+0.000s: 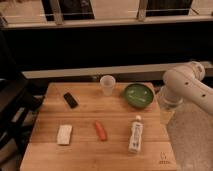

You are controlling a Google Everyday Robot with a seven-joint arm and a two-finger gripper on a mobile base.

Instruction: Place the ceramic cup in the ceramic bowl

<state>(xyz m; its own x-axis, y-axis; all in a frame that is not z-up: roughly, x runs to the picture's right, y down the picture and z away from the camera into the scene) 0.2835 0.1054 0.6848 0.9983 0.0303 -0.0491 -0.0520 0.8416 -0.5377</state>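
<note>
The ceramic cup [107,85] is small, white and tapered, and stands upright at the back middle of the wooden table [50,155]. The ceramic bowl [139,94] is round, dark green and glossy. It sits just right of the cup, a small gap apart, and looks empty. My white arm [187,85] comes in from the right and bends down beside the table's right edge. My gripper [167,116] hangs there at the arm's lower end, right of the bowl and well apart from the cup.
A black flat object [70,100] lies at the back left. A white sponge-like block [64,134] lies front left, an orange carrot-like piece [101,131] in the front middle, and a labelled white bottle [135,134] on its side front right. A dark railing runs behind the table.
</note>
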